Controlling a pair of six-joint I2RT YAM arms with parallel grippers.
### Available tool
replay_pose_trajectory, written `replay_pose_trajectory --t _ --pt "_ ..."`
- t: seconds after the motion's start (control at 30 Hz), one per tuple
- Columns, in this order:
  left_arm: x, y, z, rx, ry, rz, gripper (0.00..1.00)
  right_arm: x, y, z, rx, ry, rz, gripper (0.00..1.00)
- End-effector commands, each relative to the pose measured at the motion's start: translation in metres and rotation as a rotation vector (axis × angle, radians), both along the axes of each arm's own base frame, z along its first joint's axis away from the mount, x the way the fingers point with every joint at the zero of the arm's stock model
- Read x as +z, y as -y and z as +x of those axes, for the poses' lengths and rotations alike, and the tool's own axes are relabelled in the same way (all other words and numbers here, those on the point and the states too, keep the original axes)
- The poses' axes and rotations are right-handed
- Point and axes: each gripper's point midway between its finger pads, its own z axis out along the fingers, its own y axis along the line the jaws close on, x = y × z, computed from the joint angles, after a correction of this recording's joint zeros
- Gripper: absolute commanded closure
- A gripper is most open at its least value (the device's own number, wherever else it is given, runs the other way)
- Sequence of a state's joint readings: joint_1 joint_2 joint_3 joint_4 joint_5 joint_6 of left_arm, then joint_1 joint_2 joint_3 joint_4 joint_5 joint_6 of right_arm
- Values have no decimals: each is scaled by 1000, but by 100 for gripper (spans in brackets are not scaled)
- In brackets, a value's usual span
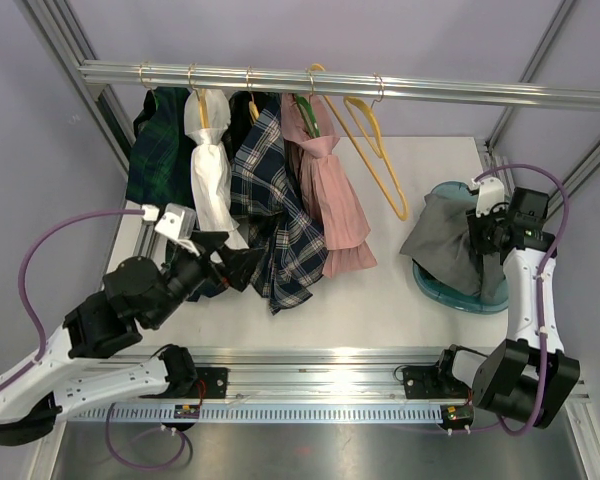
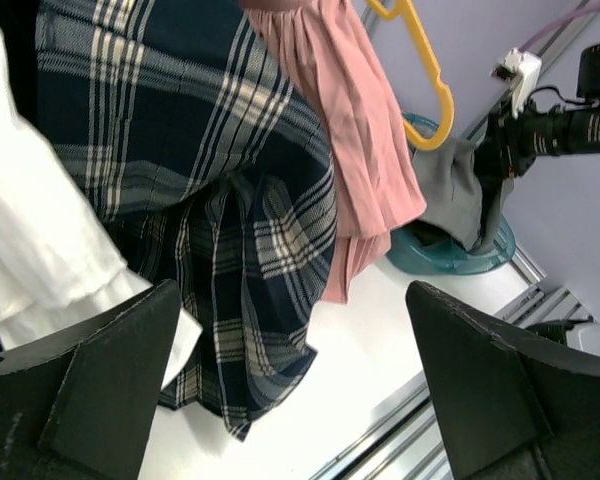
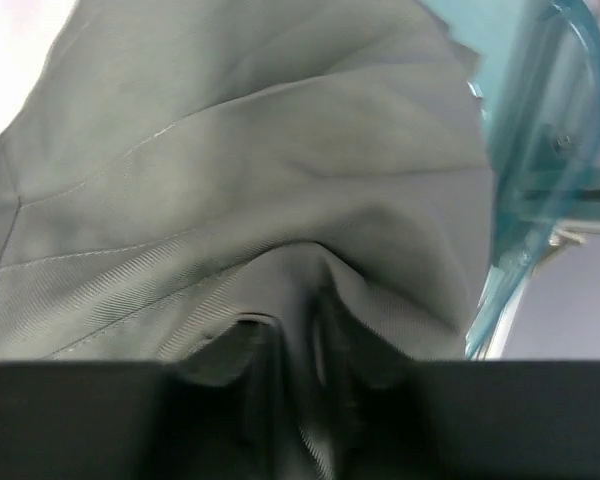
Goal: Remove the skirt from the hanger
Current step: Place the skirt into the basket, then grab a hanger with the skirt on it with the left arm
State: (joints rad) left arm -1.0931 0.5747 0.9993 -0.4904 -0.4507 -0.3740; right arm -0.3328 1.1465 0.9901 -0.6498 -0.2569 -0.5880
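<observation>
Over the teal basket | right pincer clamped on grey skirt | left pincer spread wide, empty, beside plaid skirt

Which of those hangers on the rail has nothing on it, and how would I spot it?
Look along the metal rail across the top of the frame, where a row of skirts hangs. At the right end of that row, just past the pink skirt, hangs the yellow hanger. It is the only one whose bare outline shows, with no cloth draped over it.
</observation>
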Motion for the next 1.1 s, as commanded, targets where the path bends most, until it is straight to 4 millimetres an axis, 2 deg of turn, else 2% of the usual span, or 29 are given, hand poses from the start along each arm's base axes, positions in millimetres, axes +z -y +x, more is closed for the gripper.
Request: replay_pose_trajectory --t 0.0,0.03,0.07,0.1,0.13,0.17,0.2,0.23,0.27,0.3,0.33,0.37,0.4,0.43,0.5,0.53,0.57,0.63,0.67,0.73,0.77,0.8,0.83,0.9,0.97,1.03,1.07 --pt "48 8 13 47 39 -92 1 -4 -17 -5 131 -38 40 64" --pt "55 12 15 47 42 -92 1 -3 -18 -5 136 -43 45 56" --pt "49 22 22 61 20 -49 1 -1 -20 -5 152 -42 50 46" --pt "69 22 24 69 30 -77 1 7 -20 -4 154 -35 49 28" --pt "74 26 27 74 26 -72 1 13 -20 -3 156 -27 47 21" --pt "61 39 37 95 -19 -12 1 18 -20 -3 152 -21 50 15" --pt "85 37 39 111 -12 -52 1 32 -20 0 147 0 47 7" --pt "85 42 45 124 -27 -44 1 39 -20 1 144 10 48 1" --pt "87 43 51 149 -51 -59 1 48 -21 1 142 27 55 1" --pt "84 53 60 159 -71 -52 1 61 -22 3 140 50 54 0" --pt "95 55 63 163 -73 -85 1 67 -23 2 140 61 59 1" --pt "96 58 69 172 -95 -111 1 74 -27 1 141 76 75 0" --pt "90 68 78 173 -115 -103 1 84 -28 1 138 92 80 0" --pt "100 71 80 169 -112 -130 1 88 -31 -1 126 98 99 1" --pt "96 82 92 183 -134 -128 1 101 -38 -6 144 119 118 1" --pt "102 84 96 184 -132 -142 1 105 -43 -9 160 127 129 1" --pt "103 87 99 187 -133 -144 1 116 -52 -11 199 152 149 0" --pt "98 97 109 200 -142 -126 1 123 -64 -22 254 140 182 1" --pt "108 97 111 208 -132 -143 1 139 -76 -24 312 175 207 1" --pt "102 105 124 238 -145 -131 1 147 -87 -33 350 172 247 1" --pt "107 107 129 252 -138 -139 2 157 -93 -35 373 190 269 1" --pt "110 108 134 267 -136 -144 2 161 -97 -36 381 194 284 1" --pt "101 113 144 300 -146 -129 3 164 -99 -38 379 194 305 0" --pt "110 116 153 333 -127 -148 8 167 -106 -40 398 199 339 0" --pt "101 120 170 397 -116 -120 12 166 -110 -41 397 195 369 1" --pt "104 117 181 461 -82 -97 19 166 -111 -41 395 196 384 1" --pt "94 123 190 480 -87 -70 20 166 -112 -42 394 198 387 0"
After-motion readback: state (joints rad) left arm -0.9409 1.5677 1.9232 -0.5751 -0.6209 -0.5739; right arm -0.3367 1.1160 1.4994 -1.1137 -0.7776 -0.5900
